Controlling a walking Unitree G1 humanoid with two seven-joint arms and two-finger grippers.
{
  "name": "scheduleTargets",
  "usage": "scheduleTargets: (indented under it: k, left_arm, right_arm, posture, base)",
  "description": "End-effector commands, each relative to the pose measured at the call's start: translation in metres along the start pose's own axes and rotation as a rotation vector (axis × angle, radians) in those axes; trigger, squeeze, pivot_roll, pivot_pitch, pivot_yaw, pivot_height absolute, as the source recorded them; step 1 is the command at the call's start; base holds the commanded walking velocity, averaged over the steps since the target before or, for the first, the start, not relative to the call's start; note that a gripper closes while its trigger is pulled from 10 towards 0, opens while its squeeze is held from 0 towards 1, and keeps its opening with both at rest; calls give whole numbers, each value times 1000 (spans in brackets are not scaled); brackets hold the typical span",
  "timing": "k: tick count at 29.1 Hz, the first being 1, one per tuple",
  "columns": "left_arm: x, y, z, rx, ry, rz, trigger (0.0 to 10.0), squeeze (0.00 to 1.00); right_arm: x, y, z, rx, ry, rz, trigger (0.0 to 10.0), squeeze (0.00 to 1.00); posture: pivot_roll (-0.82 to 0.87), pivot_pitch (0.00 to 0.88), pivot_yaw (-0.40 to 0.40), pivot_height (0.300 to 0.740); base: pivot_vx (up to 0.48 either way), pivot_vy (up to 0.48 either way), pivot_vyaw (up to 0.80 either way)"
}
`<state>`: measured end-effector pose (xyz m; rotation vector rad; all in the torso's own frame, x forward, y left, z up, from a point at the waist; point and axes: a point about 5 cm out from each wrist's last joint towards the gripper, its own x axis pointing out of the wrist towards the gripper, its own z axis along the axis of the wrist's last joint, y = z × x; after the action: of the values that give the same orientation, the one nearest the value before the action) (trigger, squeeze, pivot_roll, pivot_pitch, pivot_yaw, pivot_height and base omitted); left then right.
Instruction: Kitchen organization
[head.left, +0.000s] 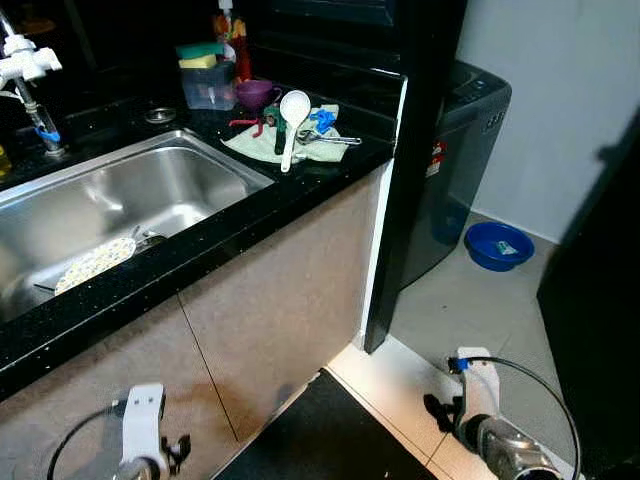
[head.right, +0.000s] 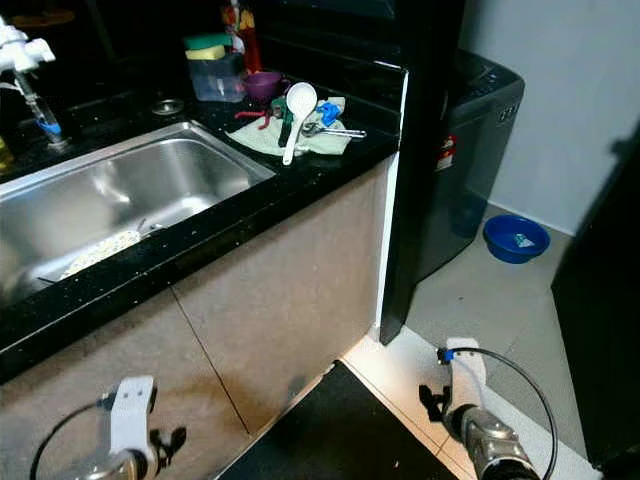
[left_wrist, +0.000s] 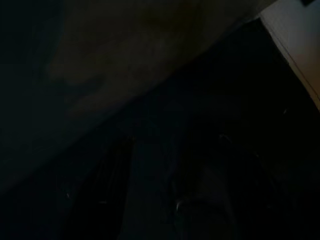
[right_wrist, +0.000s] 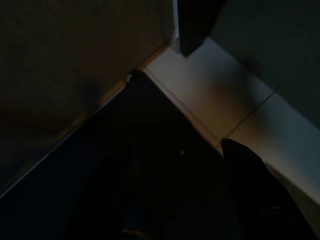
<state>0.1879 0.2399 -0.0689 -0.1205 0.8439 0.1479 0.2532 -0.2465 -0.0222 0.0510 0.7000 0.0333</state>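
White spoon (head.left: 292, 118) on green cloth (head.left: 262, 143) beside sink (head.left: 120, 200); blue bowl (head.left: 498, 245) on floor; fingers' state unclear.

Head stereo pair looks forward and down from standing height: counter (head.left: 250, 215) and sink (head.left: 120, 200) toward 10 o'clock, floor (head.left: 470, 300) toward 4. Both wrist views, dark, point down near floor, sharing the dark mat (right_wrist: 125, 150) by cabinet base.

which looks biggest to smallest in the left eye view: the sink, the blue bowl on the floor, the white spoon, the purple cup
1. sink, by far the largest.
2. blue bowl.
3. white spoon, long but thin.
4. purple cup.

The spoon and cup are close in apparent size, so their order is unsure; the cup also sits farther from the camera.
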Motion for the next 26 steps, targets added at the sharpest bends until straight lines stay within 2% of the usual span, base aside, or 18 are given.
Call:
scheduleTargets:
  k: [1, 7, 10, 13, 26]
  left_arm:
    - [-4, 13, -6, -20, 18, 32, 10000, 0]
    - [-8, 22, -14, -25, 43, 52, 10000, 0]
    - [-8, 22, -14, -28, 45, 52, 10000, 0]
    - [-8, 22, -15, -33, 46, 50, 10000, 0]
    - [-1, 5, -4, -22, 29, 27, 10000, 0]
  right_arm:
    - [1, -1, 14, 2, -56, 20, 10000, 0]
    - [2, -2, 29, -54, -108, 57, 10000, 0]
    - [2, 0, 28, -76, -105, 69, 10000, 0]
    - [2, 6, 20, -145, -89, 105, 10000, 0]
    - [2, 10, 16, -177, -78, 136, 10000, 0]
  posture:
    - [8, 0, 29, 740]
    - [9, 0, 23, 740]
    - [10, 0, 22, 740]
    - [13, 0, 23, 740]
    - [14, 0, 23, 740]
  base:
    - [-255, 0, 0]
    - [-259, 0, 0]
    - [-260, 0, 0]
    - [-252, 0, 638]
    - [-249, 0, 641]
